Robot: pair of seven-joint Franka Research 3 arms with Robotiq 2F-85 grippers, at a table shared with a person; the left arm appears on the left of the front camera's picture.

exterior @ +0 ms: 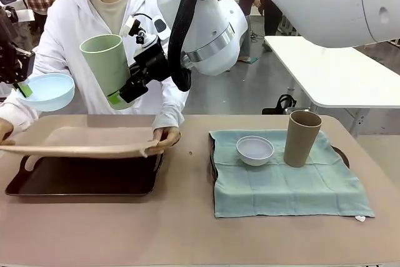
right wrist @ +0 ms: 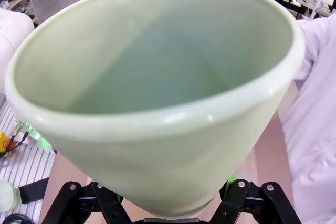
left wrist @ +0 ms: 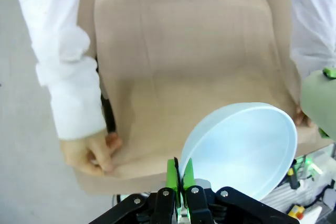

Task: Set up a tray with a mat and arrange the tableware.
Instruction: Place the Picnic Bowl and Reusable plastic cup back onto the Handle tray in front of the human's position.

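Above the dark tray (exterior: 81, 186): left gripper (left wrist: 180, 179) clamped on the pale blue bowl's (exterior: 47, 91) rim; right gripper (exterior: 119, 96), reached across from the right, clamped on the upright light green cup's (exterior: 105, 60) base. Just over the tray, the person's hands (exterior: 167, 137) holding a tan mat (exterior: 81, 142) flat.
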